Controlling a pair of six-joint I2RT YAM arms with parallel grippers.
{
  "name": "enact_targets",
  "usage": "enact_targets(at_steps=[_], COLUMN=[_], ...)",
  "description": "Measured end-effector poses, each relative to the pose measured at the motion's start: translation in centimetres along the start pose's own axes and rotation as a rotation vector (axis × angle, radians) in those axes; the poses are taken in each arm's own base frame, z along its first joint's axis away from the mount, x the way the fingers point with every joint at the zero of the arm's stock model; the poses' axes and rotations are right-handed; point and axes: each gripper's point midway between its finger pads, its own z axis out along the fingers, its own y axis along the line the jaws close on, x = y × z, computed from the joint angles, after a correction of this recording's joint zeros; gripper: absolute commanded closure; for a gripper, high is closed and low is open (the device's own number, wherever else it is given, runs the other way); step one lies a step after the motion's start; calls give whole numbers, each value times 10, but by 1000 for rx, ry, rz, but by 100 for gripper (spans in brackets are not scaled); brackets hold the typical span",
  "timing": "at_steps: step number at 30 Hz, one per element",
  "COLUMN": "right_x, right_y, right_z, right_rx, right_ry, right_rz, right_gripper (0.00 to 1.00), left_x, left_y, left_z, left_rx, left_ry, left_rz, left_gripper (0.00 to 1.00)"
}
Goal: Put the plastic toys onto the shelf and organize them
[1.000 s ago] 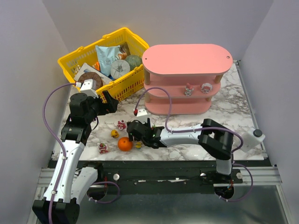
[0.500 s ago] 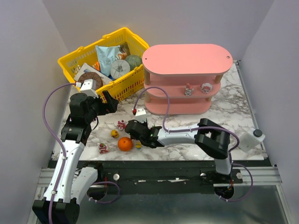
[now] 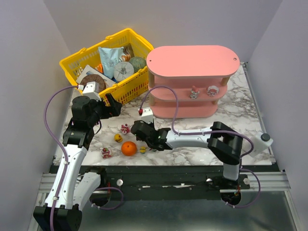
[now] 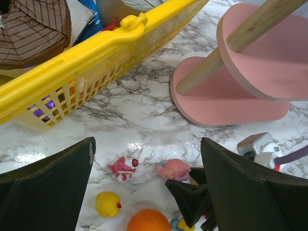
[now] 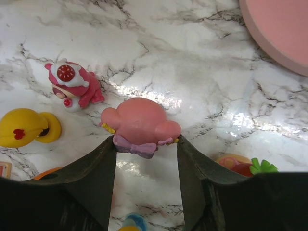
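My right gripper (image 5: 146,139) is low over the marble and shut on a pink toy (image 5: 139,127) with a purple bow, held by its sides; the toy also shows in the left wrist view (image 4: 173,169). In the top view the right gripper (image 3: 137,129) is left of the pink shelf (image 3: 192,60). A red-and-white figurine (image 5: 72,84) and a yellow duck (image 5: 26,127) lie just left of it. Two figurines (image 3: 194,93) (image 3: 212,90) stand on the shelf's middle tier. My left gripper (image 3: 115,107) is open and empty, above the toys, beside the basket.
The yellow basket (image 3: 72,65) with packaged goods stands at the back left. The orange ball (image 3: 128,148) lies near the front edge, with a small figurine (image 3: 106,153) to its left and a yellow-and-blue one (image 3: 143,149) to its right. A red-and-green toy (image 5: 240,165) lies right of my right finger.
My right gripper has shifted slightly away from the front edge, among the toys, and its arm has swung a little. The left arm has not moved.
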Motion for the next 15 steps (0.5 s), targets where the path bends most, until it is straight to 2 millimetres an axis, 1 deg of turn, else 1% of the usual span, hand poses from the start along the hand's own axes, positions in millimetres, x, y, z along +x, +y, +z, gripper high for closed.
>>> enact_targets(at_steps=[3,6,10,15], right_x=[-18,-43,-77,-101], right_y=[-6,-13,-35,-65], right_z=[-12,-28,-45,-58], right_rx=[-1,-7,21,77], right_ry=[-20,-43,-64,-53], right_rz=[-2,5,11,-4], right_gripper=[69,70,69,69], left_x=[0,0,0,0], left_y=[0,0,0,0], left_z=[0,0,0,0], left_rx=[0,0,0,0], left_ry=[0,0,0,0], left_rz=[0,0,0,0], left_gripper=[1,1,1,1])
